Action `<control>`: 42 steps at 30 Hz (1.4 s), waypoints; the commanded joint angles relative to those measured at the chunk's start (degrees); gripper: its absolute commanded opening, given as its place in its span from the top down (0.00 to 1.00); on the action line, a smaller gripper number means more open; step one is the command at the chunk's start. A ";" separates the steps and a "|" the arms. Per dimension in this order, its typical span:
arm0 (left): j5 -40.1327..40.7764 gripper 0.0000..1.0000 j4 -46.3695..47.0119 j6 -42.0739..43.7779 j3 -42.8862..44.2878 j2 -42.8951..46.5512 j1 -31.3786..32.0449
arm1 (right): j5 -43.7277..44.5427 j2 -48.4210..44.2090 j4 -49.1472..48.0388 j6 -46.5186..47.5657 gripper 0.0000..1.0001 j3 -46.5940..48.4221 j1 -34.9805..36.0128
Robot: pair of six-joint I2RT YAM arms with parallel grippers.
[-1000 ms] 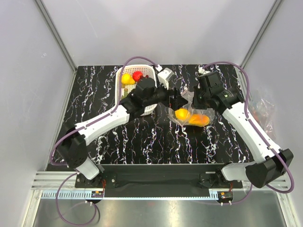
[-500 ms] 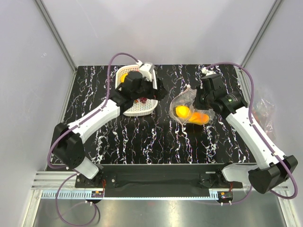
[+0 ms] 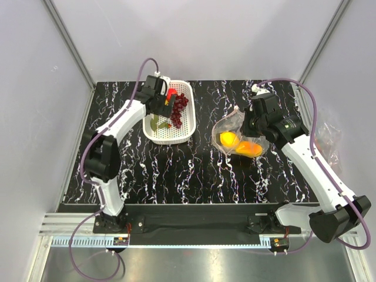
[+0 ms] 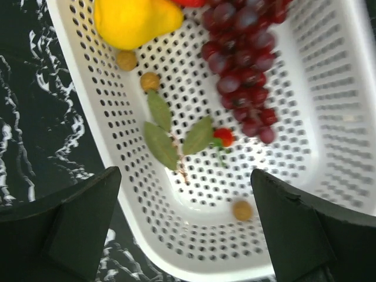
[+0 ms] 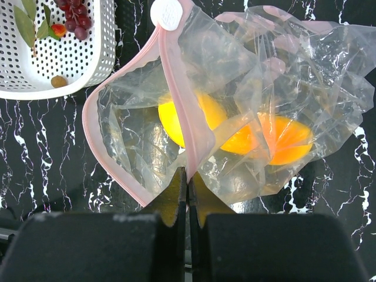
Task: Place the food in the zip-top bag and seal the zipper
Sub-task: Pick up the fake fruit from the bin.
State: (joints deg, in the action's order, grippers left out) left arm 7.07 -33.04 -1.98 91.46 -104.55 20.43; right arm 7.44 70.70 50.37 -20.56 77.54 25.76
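Your left pincer (image 4: 185, 226) hangs spread over the white basket (image 4: 329, 117), upper left of the overhead frame, above the grape bunch (image 4: 241, 70). Your right pincer (image 5: 188, 189) pinches the zipper (image 5: 176, 100); the zip-top bag (image 5: 305, 64), centre-right on the desk (image 5: 35, 153), holds a lemon (image 5: 170, 120) and orange pieces (image 5: 282, 138).

The top camera looks down from above and behind on the whole black white-veined bench (image 3: 194, 170), the left wrist camera close into the white perforated plastic basket (image 4: 329, 117), the right wrist camera close onto the clear pink-edged plastic bag (image 5: 147, 158), sharing the basket's corner.
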 commanded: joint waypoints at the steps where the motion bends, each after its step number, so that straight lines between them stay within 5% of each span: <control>1: 7.69 0.01 -2.39 11.27 3.90 -4.86 -0.65 | -0.32 -0.56 -2.73 0.52 1.00 0.77 0.08; 9: -9.94 0.03 -6.86 17.71 10.23 -12.25 -3.02 | 0.03 -1.35 -1.68 0.61 1.00 1.30 0.08; 28: -18.76 0.16 -21.17 23.95 22.87 -23.32 -2.76 | 0.12 -2.67 -0.62 0.61 1.00 2.36 0.08; 33: -17.54 0.44 -24.80 23.33 27.98 -26.58 -2.58 | -0.32 -2.84 -0.88 0.69 1.00 2.36 0.08; 36: -15.78 0.50 -24.71 24.99 27.81 -26.58 -1.80 | -0.59 -3.11 -1.33 0.43 1.00 1.74 0.17; 39: -15.16 0.49 -24.53 25.18 27.37 -25.97 -1.18 | -0.50 -3.11 -1.15 0.43 1.00 1.65 0.08; 42: -14.72 0.34 -24.44 24.66 25.62 -22.99 -1.18 | -0.32 -3.28 -1.24 0.52 1.00 1.48 0.08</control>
State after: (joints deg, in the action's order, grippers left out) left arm -8.75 -57.17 22.48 116.95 -130.56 18.83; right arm 7.33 69.25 50.81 -20.49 77.60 25.76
